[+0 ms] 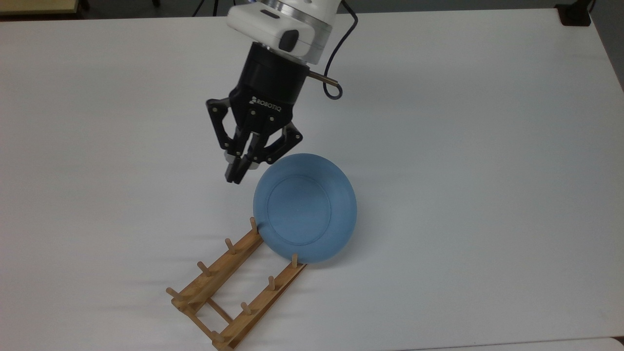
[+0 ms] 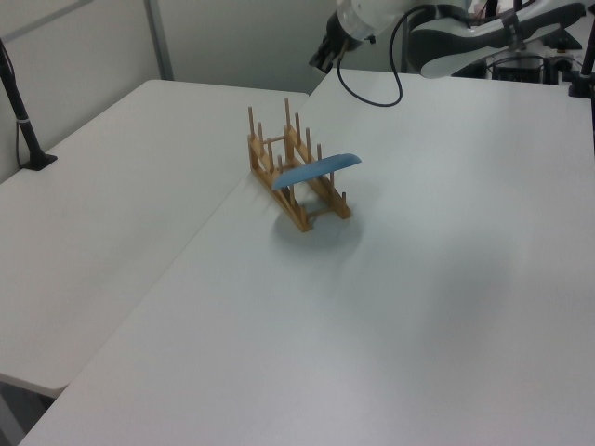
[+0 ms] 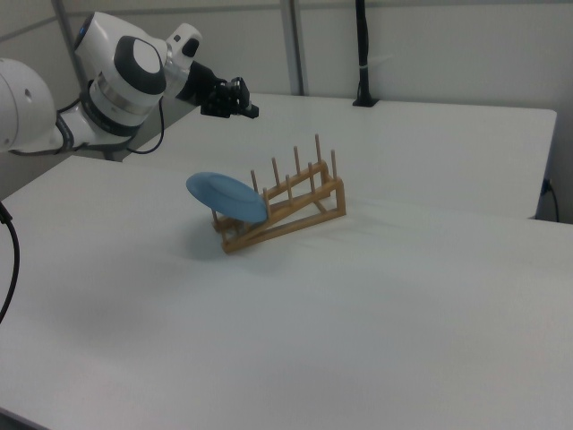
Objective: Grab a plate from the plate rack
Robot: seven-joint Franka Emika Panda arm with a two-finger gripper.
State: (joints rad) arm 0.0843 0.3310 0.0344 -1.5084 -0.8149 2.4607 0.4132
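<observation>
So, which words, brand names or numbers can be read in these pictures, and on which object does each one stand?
"ROBOTIQ": white letters on the black body of the gripper, read in the top view.
The plate, the plate rack and the table carry no readable text.

A light-blue plate [image 1: 304,208] is showing on the end of a light-brown wooden rack [image 1: 234,287], under a black gripper [image 1: 236,174], on a white table [image 1: 468,146].
</observation>
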